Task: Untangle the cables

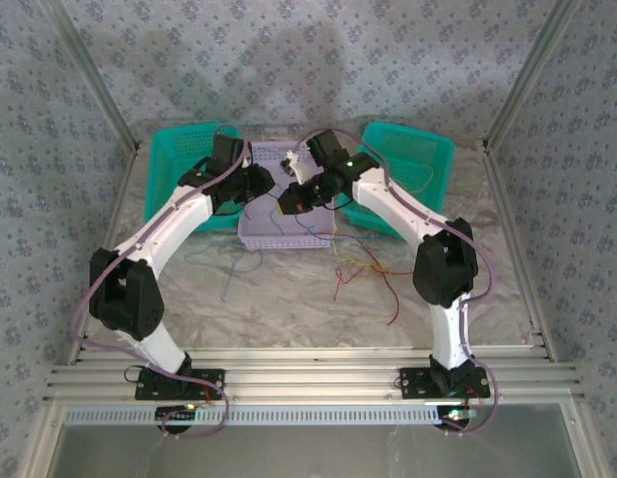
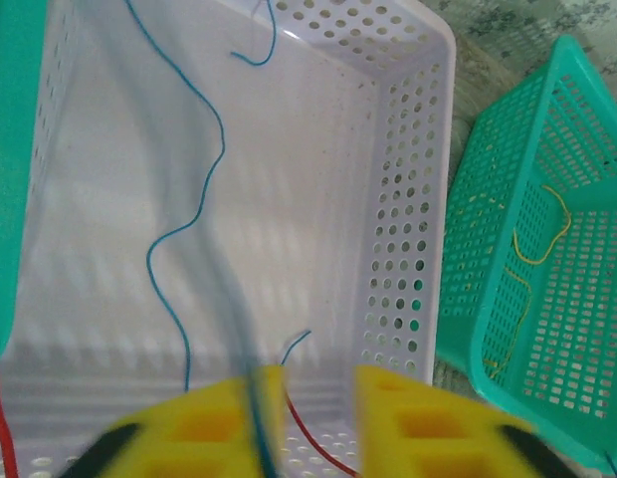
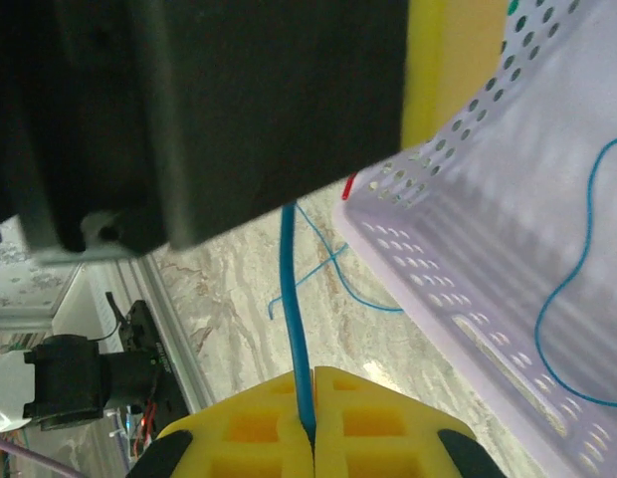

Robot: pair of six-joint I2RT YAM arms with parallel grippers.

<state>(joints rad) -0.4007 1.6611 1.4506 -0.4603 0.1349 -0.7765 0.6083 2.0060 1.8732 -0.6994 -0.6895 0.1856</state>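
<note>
Over the lavender basket (image 1: 289,237) my two grippers meet. My right gripper (image 3: 313,430) is shut on a blue cable (image 3: 295,299) that rises taut toward the dark body of the left arm (image 3: 219,110). My left gripper (image 2: 318,423) is open; a blurred blue cable (image 2: 251,398) runs across its left finger. A thin blue cable (image 2: 189,199) curls on the basket floor, and a red cable (image 2: 310,440) crosses near the fingers. On the table lie loose blue cables (image 1: 234,264), red cables (image 1: 373,281) and a yellow cable (image 1: 350,261).
A green basket (image 1: 174,169) stands left of the lavender one, and another green basket (image 1: 418,159) stands right of it with yellow wires (image 2: 547,239) inside. An aluminium frame rail (image 1: 308,373) runs along the near table edge. Patterned walls close in on three sides.
</note>
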